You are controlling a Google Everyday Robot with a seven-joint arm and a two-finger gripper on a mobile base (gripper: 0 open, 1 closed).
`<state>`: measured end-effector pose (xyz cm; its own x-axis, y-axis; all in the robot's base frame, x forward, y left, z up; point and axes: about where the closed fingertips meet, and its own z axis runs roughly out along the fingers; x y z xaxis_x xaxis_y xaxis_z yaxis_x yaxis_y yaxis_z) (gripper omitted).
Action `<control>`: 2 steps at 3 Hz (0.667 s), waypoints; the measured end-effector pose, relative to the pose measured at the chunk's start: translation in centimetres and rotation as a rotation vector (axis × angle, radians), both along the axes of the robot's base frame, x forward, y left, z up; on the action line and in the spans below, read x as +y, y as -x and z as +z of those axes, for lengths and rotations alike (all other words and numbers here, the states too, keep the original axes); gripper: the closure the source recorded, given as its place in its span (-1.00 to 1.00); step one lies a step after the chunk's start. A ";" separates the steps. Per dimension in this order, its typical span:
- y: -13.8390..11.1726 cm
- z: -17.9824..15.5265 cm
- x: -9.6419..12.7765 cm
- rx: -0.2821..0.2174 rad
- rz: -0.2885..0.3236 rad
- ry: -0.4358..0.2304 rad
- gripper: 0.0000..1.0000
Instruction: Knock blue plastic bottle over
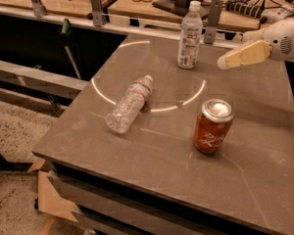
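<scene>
- A smooth, pale-bluish translucent plastic bottle (189, 35) with a white cap and a large white printed label is seen standing upright near the far edge of the grey-brown square table (264, 97).
- The cream-coloured gripper (225, 61) is held in the air to the right of this bottle, near it but apart from it, at about the height of its upper half.
- The gripper is pointed leftward towards the bottle and tilted slightly downward; its white rounded arm housing (286, 39) is extended in from the right edge.
- The gripper is wide open.
- A clear crinkled plastic bottle (130, 103) is laid on its side in front of the bottle and to its left.
- A red soda can (213, 126) is stood upright in front of the bottle, slightly to its right.
</scene>
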<state>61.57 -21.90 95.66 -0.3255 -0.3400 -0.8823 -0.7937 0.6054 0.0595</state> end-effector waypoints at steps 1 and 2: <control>-0.8 0.4 0.1 -0.018 -0.021 -0.016 -1.00; -1.1 0.0 0.5 -0.023 -0.029 -0.054 -1.00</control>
<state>62.66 -21.42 95.71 -0.3145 -0.2821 -0.9064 -0.7772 0.6248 0.0752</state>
